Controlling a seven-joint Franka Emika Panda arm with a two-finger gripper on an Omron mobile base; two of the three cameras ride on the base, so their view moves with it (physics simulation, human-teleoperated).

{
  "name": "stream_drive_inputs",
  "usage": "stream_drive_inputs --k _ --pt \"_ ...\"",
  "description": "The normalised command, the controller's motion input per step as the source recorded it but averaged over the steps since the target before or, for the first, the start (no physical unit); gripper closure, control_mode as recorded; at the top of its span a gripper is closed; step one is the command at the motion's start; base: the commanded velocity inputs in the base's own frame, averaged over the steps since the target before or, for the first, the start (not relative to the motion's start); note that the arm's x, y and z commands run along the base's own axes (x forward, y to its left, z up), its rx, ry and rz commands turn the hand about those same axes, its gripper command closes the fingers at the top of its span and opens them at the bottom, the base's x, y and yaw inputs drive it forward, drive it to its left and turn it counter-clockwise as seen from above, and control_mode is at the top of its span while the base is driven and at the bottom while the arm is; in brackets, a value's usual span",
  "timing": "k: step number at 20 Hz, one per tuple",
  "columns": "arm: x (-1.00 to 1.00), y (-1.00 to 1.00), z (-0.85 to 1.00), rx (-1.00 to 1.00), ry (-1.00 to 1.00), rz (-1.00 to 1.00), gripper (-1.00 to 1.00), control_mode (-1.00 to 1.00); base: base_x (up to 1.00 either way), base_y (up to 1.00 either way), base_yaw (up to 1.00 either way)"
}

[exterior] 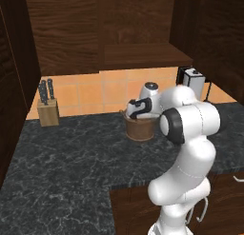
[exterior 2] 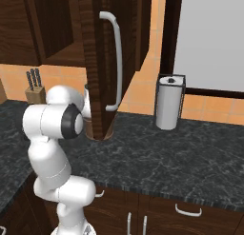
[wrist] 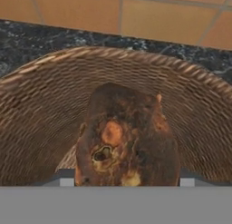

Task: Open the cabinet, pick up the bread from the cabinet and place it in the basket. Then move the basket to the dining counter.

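While the gripper (exterior: 136,114) hangs over the basket (exterior: 140,128) near the black counter's (exterior: 71,158) back edge, its fingers grip the bread (wrist: 127,143), which sits inside the woven rim; the cabinet (exterior 2: 102,63) door stands open.

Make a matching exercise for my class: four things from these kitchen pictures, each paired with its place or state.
Things:
1. bread
2. basket
3. knife block
4. paper towel roll

Places or states:
A. on the black counter, left, by the tiled wall
B. upright in a wire holder, right of the open cabinet door
C. over the basket's woven inside
D. on the black counter, under the cabinet

Pairs: 1-C, 2-D, 3-A, 4-B
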Motion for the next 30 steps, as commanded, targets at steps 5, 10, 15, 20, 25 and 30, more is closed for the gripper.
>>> stream_drive_inputs --k 5,10,15,20,25,30 --pt "0.19 0.00 -0.10 0.00 0.00 0.00 -1.00 -1.00 0.00 0.00 0.00" --pt "-0.19 0.00 0.00 0.00 0.00 -0.02 -1.00 -1.00 0.00 0.00 0.00" --pt "-0.55 0.00 0.06 0.00 -0.03 -0.11 -1.00 -1.00 0.00 0.00 0.00" --pt "-0.81 -0.01 0.23 0.01 -0.03 -0.38 -1.00 -1.00 0.00 0.00 0.00" --pt "-0.67 -0.12 0.37 0.23 0.02 -0.53 -1.00 -1.00 0.00 0.00 0.00" --pt "-0.64 -0.05 0.37 0.31 0.00 -0.41 -1.00 -1.00 0.00 0.00 0.00"
